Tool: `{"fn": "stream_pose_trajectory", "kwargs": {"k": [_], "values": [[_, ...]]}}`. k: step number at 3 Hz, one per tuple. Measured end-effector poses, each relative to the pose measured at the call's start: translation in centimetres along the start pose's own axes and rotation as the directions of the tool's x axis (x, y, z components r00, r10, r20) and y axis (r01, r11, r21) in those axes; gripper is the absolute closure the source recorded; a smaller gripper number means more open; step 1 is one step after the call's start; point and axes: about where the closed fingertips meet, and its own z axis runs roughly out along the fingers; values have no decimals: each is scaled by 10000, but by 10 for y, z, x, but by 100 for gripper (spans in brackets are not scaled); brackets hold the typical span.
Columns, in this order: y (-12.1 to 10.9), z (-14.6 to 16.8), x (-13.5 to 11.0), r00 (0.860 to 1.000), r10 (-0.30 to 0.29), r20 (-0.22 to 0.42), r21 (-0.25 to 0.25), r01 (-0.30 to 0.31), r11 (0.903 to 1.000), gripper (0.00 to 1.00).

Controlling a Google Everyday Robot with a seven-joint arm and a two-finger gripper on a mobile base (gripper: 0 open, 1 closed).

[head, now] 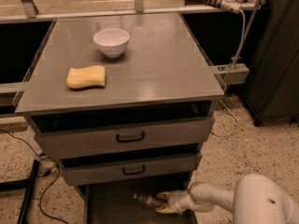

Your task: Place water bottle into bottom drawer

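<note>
The water bottle (144,199) lies on its side on the dark floor of the bottom drawer (112,206), which is pulled out under the two upper drawers. My gripper (162,203) reaches in from the right, low inside the drawer. Its two yellowish fingertips are closed around the bottle's right end. The bottle's label does not show in the dim drawer.
On the grey cabinet top (159,73) stand a white bowl (111,41) and a yellow sponge (86,77). The middle drawer (131,169) and the top drawer (126,136) are slightly ajar above my arm. Cables lie on the floor at the left (32,171).
</note>
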Motion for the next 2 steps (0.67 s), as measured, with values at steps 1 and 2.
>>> {"fn": "stream_pose_trajectory", "kwargs": {"k": [1, 2], "values": [[10, 18, -2, 9999, -42, 132, -13, 42, 10000, 100], [11, 19, -2, 9999, -38, 135, -17, 38, 10000, 82]]}}
